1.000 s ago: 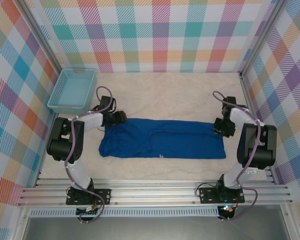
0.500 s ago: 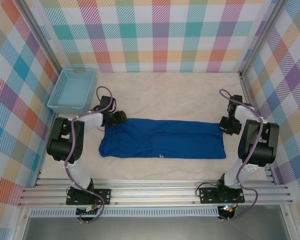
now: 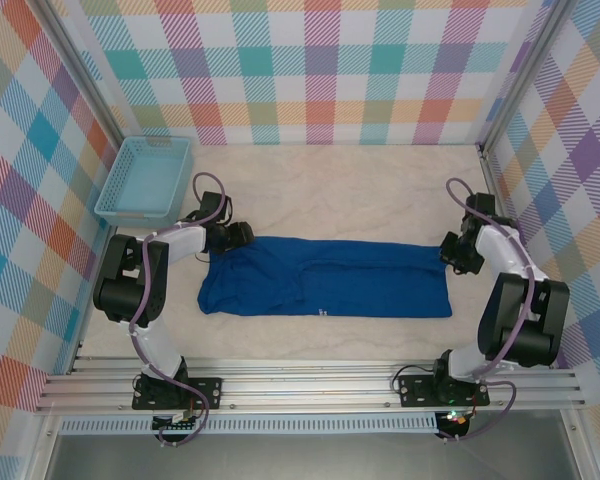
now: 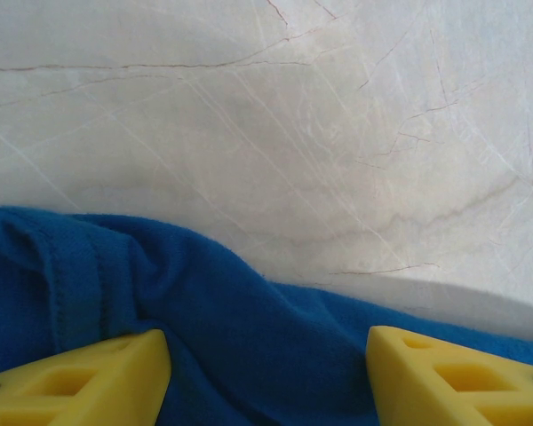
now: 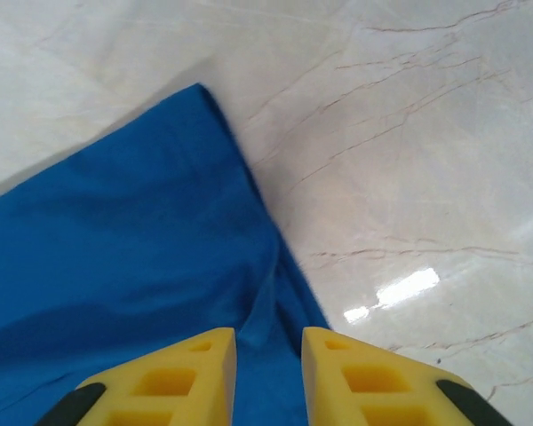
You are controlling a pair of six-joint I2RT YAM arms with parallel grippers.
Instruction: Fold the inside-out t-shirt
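I see my left gripper [image 4: 266,368] spread wide over the royal-blue t-shirt [image 3: 325,278] — gripping nothing; my right gripper [image 5: 268,346] hangs narrowly parted over its end edge on the surface [image 3: 340,190].

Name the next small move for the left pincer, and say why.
Probably close the left pincer on the blue t-shirt. Its yellow fingers stand wide apart with the shirt's edge bunched between them, nothing gripped yet, while the right pincer sits at the opposite end's corner.
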